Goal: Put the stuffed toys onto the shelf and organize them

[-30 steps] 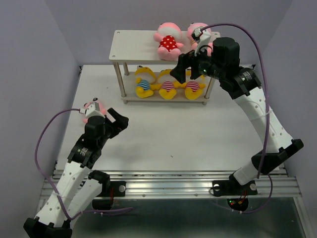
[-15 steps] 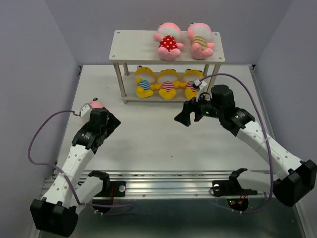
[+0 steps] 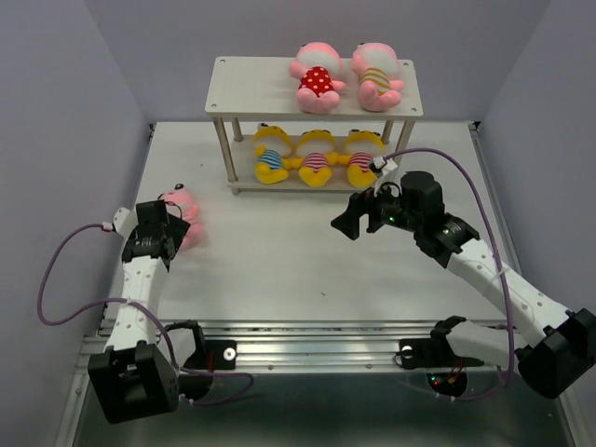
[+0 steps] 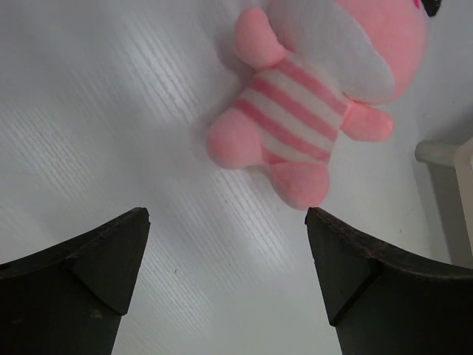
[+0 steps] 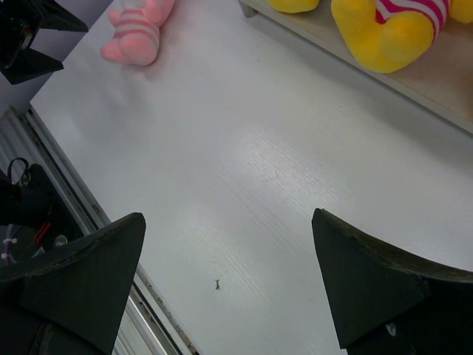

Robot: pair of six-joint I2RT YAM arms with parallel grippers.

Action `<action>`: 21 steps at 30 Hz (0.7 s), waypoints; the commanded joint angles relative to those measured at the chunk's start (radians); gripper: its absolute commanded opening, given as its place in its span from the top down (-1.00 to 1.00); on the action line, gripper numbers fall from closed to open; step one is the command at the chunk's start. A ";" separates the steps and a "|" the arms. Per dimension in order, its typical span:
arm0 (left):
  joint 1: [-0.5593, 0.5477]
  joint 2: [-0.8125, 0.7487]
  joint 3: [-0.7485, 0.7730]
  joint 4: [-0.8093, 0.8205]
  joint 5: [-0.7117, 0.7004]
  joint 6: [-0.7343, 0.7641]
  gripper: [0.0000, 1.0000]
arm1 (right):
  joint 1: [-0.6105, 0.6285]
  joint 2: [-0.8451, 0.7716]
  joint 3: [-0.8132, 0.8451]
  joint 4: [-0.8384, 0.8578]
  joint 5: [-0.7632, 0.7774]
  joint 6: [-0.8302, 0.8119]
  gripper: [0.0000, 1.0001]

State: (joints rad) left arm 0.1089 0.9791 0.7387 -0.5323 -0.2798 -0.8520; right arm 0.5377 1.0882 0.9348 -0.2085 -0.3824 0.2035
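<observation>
The shelf point(image 3: 251, 88) stands at the back of the table. Two pink stuffed toys lie on its top board, one in red polka dots point(image 3: 317, 80) and one striped point(image 3: 377, 78). Three yellow stuffed toys point(image 3: 317, 158) sit in a row on the lower board. One more pink striped toy point(image 3: 187, 209) lies on the table at the left. My left gripper point(image 3: 158, 223) is open just short of it, with the toy's point(image 4: 295, 118) foot close to the right fingertip. My right gripper point(image 3: 349, 222) hangs open and empty over the table's middle, in front of the shelf.
A metal rail point(image 3: 307, 337) runs along the near table edge, and purple walls close in the left, right and back. A shelf leg point(image 4: 440, 151) stands just right of the loose toy. Cables loop from both wrists.
My right gripper came down from the top board to the table's middle, leaving the striped pink toy there. My left gripper swung left toward the loose pink toy.
</observation>
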 commanded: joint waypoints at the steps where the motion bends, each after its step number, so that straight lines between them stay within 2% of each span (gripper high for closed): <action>1: 0.099 0.029 -0.058 0.086 0.050 0.033 -0.97 | -0.001 0.006 0.001 0.061 0.019 -0.019 -1.00; 11: 0.135 0.139 -0.107 0.224 0.113 0.039 -0.91 | -0.001 0.019 -0.016 0.058 0.082 -0.042 -1.00; 17: 0.156 0.211 -0.116 0.319 0.139 0.044 -0.54 | -0.001 0.003 -0.019 0.049 0.099 -0.046 -1.00; 21: 0.158 0.222 -0.121 0.356 0.130 0.047 -0.42 | -0.001 0.009 -0.024 0.043 0.114 -0.046 -1.00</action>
State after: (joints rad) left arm 0.2604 1.2076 0.6289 -0.2527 -0.1444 -0.8196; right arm 0.5377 1.1080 0.9112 -0.2070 -0.2970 0.1753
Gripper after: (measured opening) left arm 0.726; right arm 0.998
